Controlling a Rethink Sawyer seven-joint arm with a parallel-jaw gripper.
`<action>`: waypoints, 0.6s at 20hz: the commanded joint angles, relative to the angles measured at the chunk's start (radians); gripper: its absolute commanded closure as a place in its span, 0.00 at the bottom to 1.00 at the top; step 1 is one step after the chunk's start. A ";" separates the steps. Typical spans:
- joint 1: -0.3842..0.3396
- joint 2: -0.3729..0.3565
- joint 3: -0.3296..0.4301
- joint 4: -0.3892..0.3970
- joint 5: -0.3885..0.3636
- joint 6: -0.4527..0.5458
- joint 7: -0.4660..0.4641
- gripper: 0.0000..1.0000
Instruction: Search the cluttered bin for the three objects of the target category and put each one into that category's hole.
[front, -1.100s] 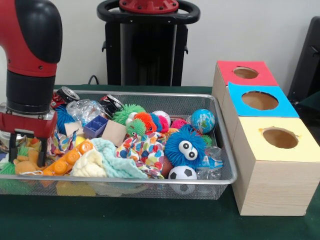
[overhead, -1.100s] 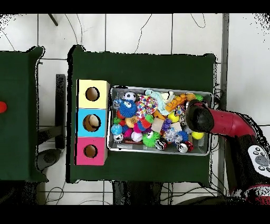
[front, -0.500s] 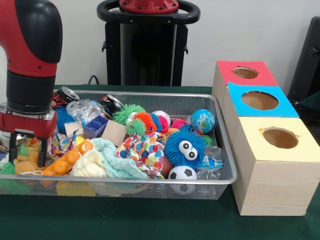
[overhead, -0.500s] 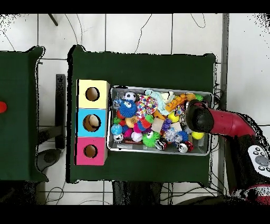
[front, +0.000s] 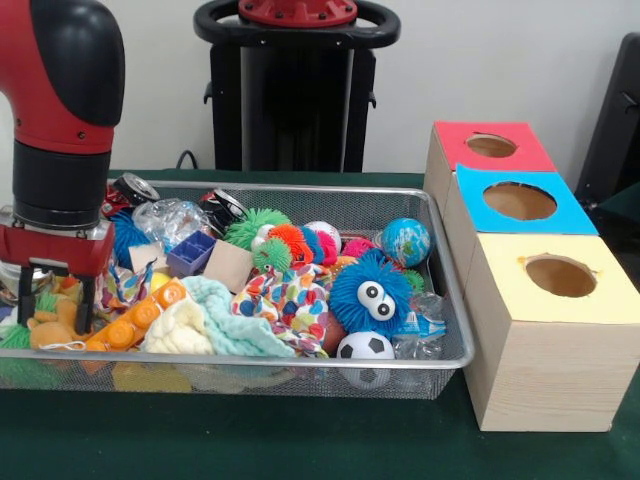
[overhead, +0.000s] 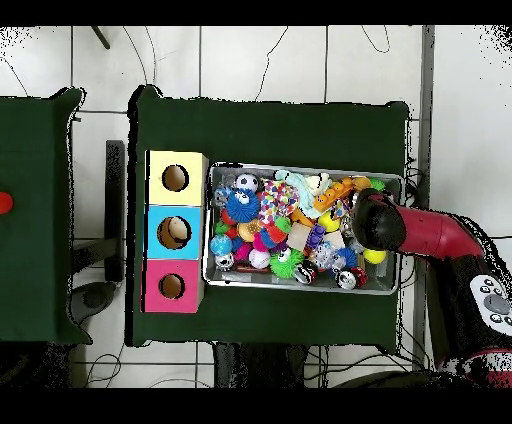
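Wire mesh forms the bin, which sits on the green tabletop crammed with toys. Red and black, the arm reaches down into the bin's end farthest from the boxes, where its gripper has its fingers apart, straddling an orange plush toy; whether they press on it I cannot tell. Beside the bin stand the yellow box, blue box and red box, each with a round hole on top.
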 joint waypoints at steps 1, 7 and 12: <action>0.002 0.058 0.061 0.071 -0.038 0.059 -0.047 0.00; 0.005 0.057 0.060 0.071 -0.042 0.055 -0.047 0.00; 0.007 0.055 0.059 0.071 -0.040 0.067 -0.052 1.00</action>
